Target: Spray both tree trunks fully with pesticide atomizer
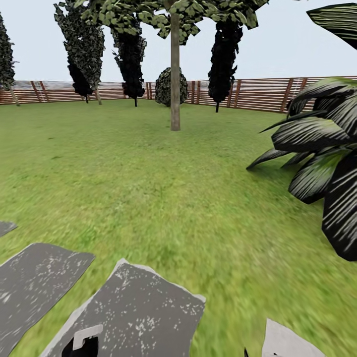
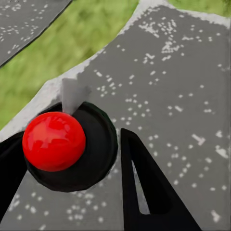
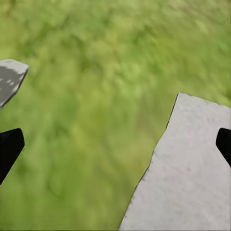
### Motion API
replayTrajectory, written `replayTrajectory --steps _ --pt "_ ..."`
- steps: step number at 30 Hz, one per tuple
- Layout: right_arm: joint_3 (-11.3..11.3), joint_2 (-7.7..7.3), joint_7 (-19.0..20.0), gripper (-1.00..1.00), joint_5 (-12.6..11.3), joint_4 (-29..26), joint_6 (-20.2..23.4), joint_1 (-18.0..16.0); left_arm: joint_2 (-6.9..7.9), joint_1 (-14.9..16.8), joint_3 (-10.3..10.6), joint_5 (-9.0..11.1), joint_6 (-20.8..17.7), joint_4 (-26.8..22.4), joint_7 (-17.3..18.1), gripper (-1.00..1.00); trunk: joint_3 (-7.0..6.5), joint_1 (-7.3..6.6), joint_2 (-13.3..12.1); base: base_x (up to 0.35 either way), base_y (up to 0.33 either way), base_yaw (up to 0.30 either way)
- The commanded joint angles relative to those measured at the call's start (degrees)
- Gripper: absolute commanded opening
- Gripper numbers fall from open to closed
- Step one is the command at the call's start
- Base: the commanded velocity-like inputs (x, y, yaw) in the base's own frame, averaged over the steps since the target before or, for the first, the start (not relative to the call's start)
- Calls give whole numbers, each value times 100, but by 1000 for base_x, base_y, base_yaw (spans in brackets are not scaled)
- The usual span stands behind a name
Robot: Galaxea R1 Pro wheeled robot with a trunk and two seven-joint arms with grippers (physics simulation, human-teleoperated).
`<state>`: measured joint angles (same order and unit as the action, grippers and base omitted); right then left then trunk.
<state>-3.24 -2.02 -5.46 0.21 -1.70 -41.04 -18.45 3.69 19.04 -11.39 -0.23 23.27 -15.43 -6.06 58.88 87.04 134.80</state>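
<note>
The lawn (image 1: 148, 188) spreads ahead of both grippers, green and blurry, out to a brown slatted fence (image 1: 258, 93) that rings the garden far beyond them. Against that fence stand several dark narrow cypresses (image 1: 225, 54) and a round shrub (image 1: 171, 87). One tree (image 1: 175, 20) rises well ahead of the grippers, nearer than the fence; its straight grey-tan trunk (image 1: 175, 79) is bare up to a flaky green crown. A dark, striped-leaf plant (image 1: 322, 158) spreads ahead of the right gripper and off to its outer side.

Grey stone paving slabs (image 1: 144, 307) speckled with white lie directly under the left gripper (image 2: 72, 159), with grass in the seams between them. A paler slab (image 3: 187, 178) lies below the right gripper (image 3: 115, 144), beside open grass.

In the left wrist view the pesticide atomizer (image 2: 72, 144) sits between the left gripper's two black fingers (image 2: 144, 187): a round black body topped by a glossy red ball (image 2: 54, 141), with a pale grey nozzle piece (image 2: 73, 94) pointing away from the gripper. The fingers are close against the body on both sides, gripping it above the slab.

The right gripper's fingertips (image 3: 9, 151) show far apart at the two sides of its wrist view, spread wide with nothing between them.
</note>
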Motion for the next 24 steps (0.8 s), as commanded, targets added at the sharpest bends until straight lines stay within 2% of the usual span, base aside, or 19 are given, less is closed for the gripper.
replayTrajectory --steps 1,24 --pt "-28 2 6 100 3 4 -18 -3 0 4 5 -4 19 5 -18 -100 5 2 2 334 0 0" --pt "-28 9 1 100 5 9 -18 -1 9 4 5 -39 20 5 52 -100 5 2 2 334 0 0"
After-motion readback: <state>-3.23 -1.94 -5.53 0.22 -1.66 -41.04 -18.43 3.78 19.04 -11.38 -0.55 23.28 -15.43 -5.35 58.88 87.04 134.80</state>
